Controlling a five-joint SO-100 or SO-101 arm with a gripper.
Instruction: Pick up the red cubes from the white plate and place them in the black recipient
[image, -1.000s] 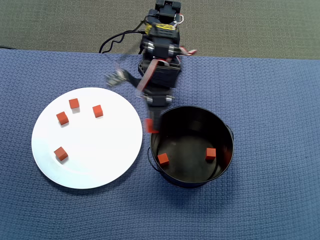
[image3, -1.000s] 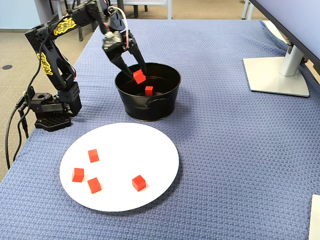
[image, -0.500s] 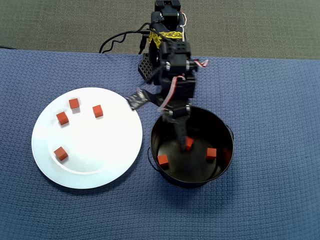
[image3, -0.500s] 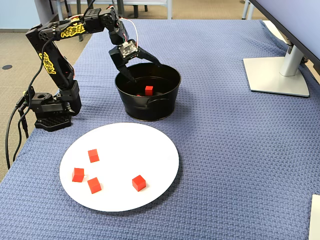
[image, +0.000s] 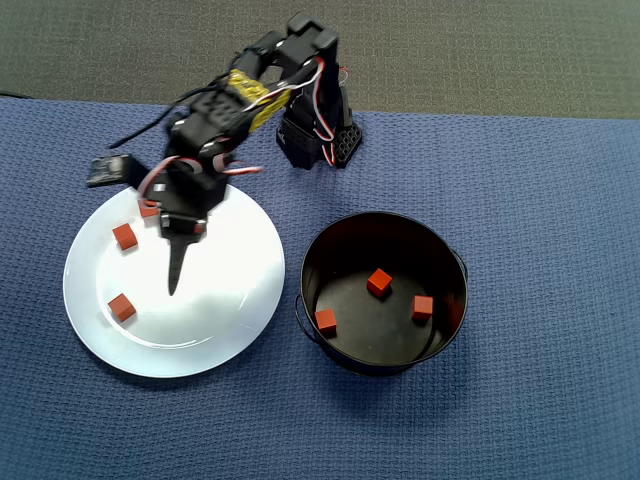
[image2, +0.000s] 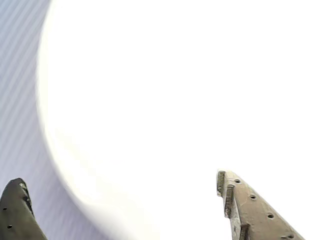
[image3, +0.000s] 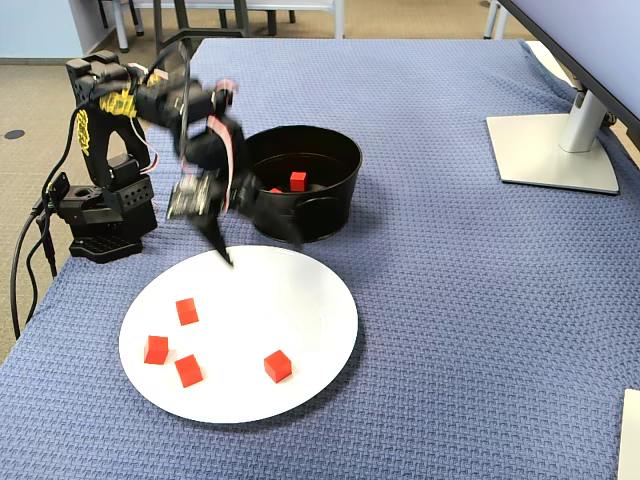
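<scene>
The black two-finger gripper (image3: 255, 245) hangs over the large round glossy white plate (image: 230, 320), its jaws spread wide and holding nothing, as the wrist view shows. Four small matte red cubes (image3: 277, 365) lie on the plate. Three more sit inside the deep round black metal pot (image: 450, 262), just beside the plate on the blue woven surface (image: 540, 200).

A blue woven cloth (image3: 450, 300) covers the table; a grey monitor stand (image3: 555, 150) rests on it.
</scene>
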